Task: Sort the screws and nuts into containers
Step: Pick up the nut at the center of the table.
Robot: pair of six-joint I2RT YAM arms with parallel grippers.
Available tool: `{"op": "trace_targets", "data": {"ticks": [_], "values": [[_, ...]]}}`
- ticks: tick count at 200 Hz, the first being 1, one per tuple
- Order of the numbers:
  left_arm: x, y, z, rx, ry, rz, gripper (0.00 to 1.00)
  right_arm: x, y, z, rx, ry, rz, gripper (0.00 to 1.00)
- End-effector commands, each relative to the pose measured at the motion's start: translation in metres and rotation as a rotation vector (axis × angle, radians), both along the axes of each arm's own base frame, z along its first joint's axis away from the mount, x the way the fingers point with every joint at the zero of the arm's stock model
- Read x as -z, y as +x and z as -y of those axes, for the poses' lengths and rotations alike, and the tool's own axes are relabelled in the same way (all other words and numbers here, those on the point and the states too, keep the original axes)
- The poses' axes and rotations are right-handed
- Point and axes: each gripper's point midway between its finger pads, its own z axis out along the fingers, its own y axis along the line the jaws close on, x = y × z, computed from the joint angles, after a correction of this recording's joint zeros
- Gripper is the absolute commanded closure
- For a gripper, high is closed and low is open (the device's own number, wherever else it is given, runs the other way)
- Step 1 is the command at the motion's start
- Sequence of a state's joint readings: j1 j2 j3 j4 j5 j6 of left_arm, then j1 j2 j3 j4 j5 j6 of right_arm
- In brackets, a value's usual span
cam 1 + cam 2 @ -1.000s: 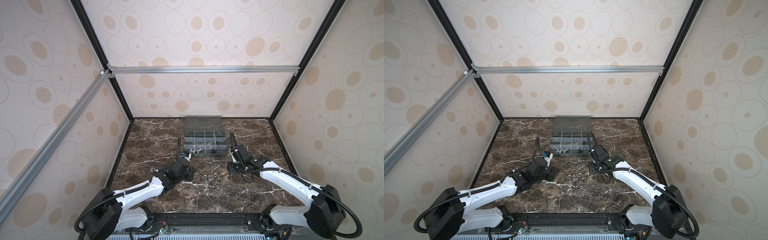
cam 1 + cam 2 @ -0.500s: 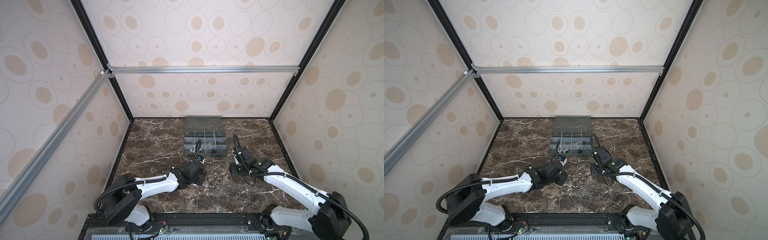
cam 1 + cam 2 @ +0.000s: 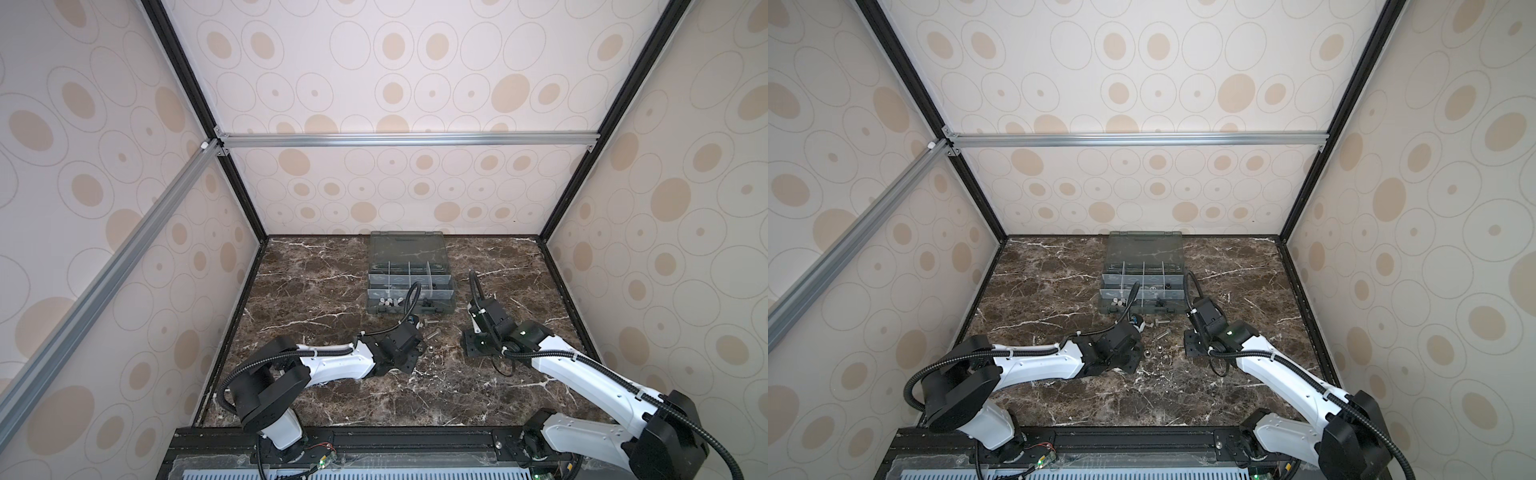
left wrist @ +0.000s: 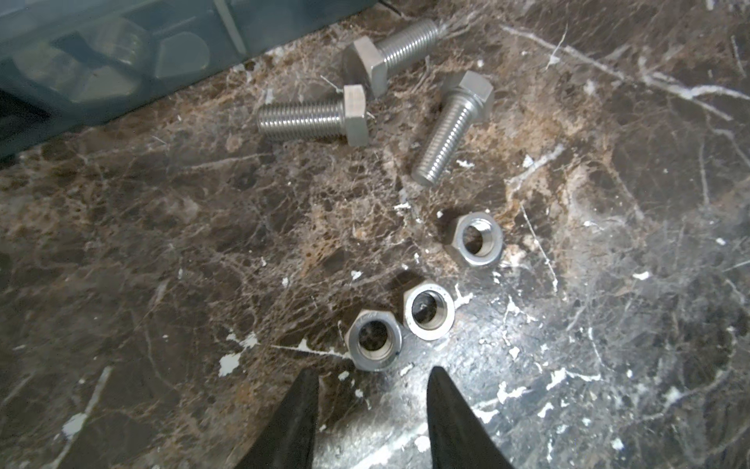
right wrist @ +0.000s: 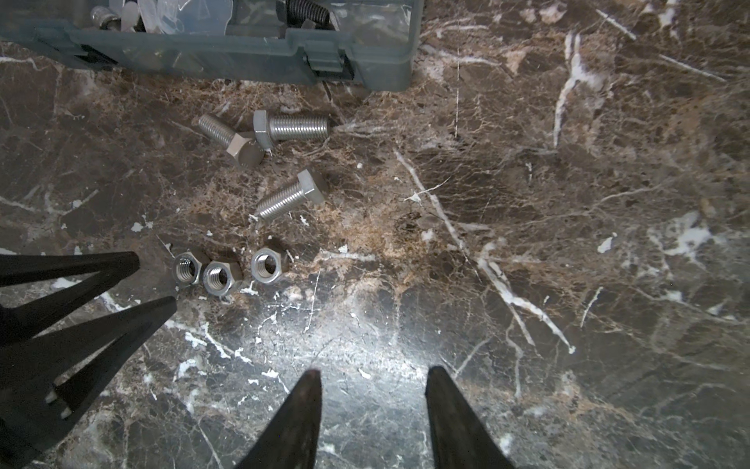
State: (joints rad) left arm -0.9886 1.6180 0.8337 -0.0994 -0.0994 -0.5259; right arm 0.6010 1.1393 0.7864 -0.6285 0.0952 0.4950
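Three silver nuts point(image 4: 375, 340) lie in a loose row on the marble, with three silver screws point(image 4: 312, 117) beyond them toward the grey organiser box point(image 3: 451, 291). My left gripper point(image 4: 371, 375) is open and low, its tips just short of the nearest nut. The right wrist view shows the same nuts point(image 5: 219, 277) and screws point(image 5: 290, 197), with the left gripper point(image 5: 156, 280) beside the end nut. My right gripper point(image 5: 371, 375) is open over bare marble, to the right of the nuts. The containers point(image 3: 388, 301) hold some silver and black pieces.
The box lid point(image 3: 407, 249) lies open flat toward the back wall. Patterned walls and a black frame close in the marble table point(image 3: 316, 291) on three sides. Both arms point(image 3: 1034, 361) reach in from the front rail.
My left arm has swung right, from the table's left part to the nuts in the middle. The right arm has barely shifted. Both grippers stay equally open.
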Motion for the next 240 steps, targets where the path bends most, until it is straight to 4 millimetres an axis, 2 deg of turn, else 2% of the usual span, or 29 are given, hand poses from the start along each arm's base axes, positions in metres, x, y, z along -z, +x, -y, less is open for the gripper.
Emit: {"op": "trace_targets", "data": {"ticks": [1, 91, 170, 240], "values": [[-0.007, 0.006, 0.009, 0.009, 0.01, 0.026, 0.56, 0.001, -0.005, 0.005, 0.016, -0.013, -0.003, 0.55], [0.007, 0.009, 0.001, -0.022, 0.06, 0.028, 0.58, 0.003, -0.007, 0.006, 0.023, -0.006, -0.01, 0.54], [0.014, 0.009, 0.008, -0.011, 0.054, 0.014, 0.6, 0.002, -0.008, 0.007, 0.03, -0.005, -0.005, 0.54], [0.024, 0.014, -0.004, -0.027, 0.132, 0.036, 0.61, 0.001, -0.009, 0.008, 0.033, -0.003, -0.006, 0.54]]}}
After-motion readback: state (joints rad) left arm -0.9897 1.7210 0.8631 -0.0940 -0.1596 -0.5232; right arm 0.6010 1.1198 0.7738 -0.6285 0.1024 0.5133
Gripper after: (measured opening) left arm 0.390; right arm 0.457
